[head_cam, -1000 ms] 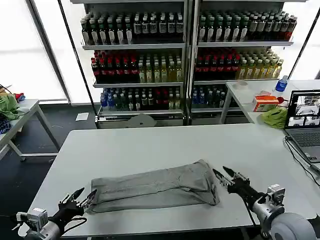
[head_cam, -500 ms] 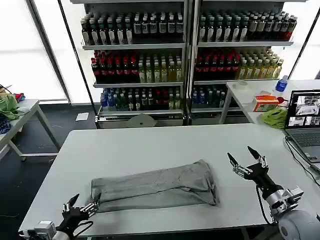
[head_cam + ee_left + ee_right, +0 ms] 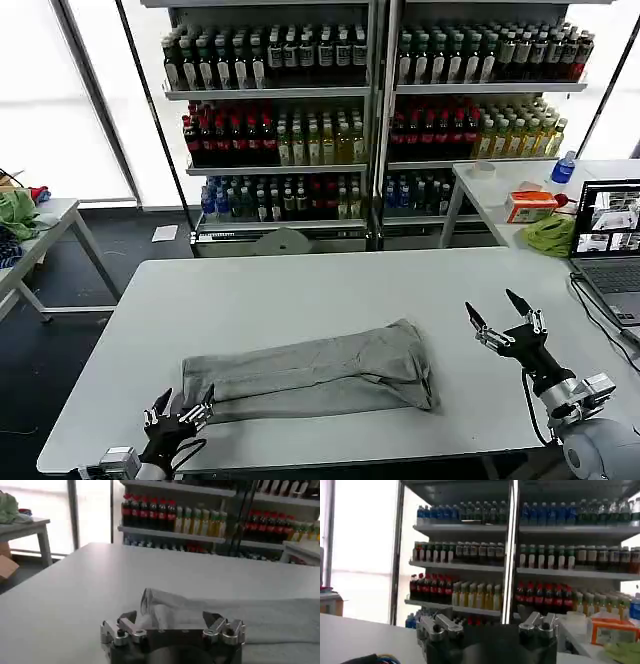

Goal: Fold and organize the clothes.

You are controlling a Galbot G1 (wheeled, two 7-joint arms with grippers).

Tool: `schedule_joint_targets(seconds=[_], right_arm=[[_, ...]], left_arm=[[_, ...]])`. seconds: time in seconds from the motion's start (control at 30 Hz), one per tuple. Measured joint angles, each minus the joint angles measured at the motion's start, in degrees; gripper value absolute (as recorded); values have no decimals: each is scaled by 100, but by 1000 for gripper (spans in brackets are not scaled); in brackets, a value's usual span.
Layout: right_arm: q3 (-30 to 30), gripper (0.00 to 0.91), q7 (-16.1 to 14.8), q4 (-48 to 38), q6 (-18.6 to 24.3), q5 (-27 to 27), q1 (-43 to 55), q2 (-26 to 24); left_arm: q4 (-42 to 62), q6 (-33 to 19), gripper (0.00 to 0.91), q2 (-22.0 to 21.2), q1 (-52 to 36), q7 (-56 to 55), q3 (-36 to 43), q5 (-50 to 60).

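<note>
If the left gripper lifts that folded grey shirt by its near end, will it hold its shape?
Probably not. The grey shirt lies in soft wrinkled folds, so it would likely droop and unfold. It looks light; the open left gripper at its end may drag it across the smooth table.

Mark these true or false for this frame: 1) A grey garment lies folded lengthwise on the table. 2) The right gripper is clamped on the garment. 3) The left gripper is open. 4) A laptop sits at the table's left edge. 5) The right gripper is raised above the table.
1) True: the grey garment lies in a long fold on the table.
2) False: the right gripper is open, apart from the garment.
3) True: the left gripper is open at the garment's near end.
4) False: the laptop sits at the right edge.
5) True.
</note>
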Motion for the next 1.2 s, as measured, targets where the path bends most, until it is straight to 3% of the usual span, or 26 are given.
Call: schedule_joint_targets(seconds=[0.07,0.2,0.33,0.87,1.2], right_arm=[[0,907,-10,0,-2,46,2,-20],[24,907,-9,21,-51,190,-9,-37],[55,907,-20,84,-105,333,-28,-43],[73,907,28,268,-265,672,-15,-9],[5,907,91,255,-350,784,91,11]], left_arm=[[83,-20,171,-18,-48,4,23,1],[223,-39,131,-38,-89,47,46,9],[312,-59,10,-51,-127,90,66,22],[450,-60,10,41,-225,279,-76,-121],[440,59,10,488,-282,614,-1140,-145]])
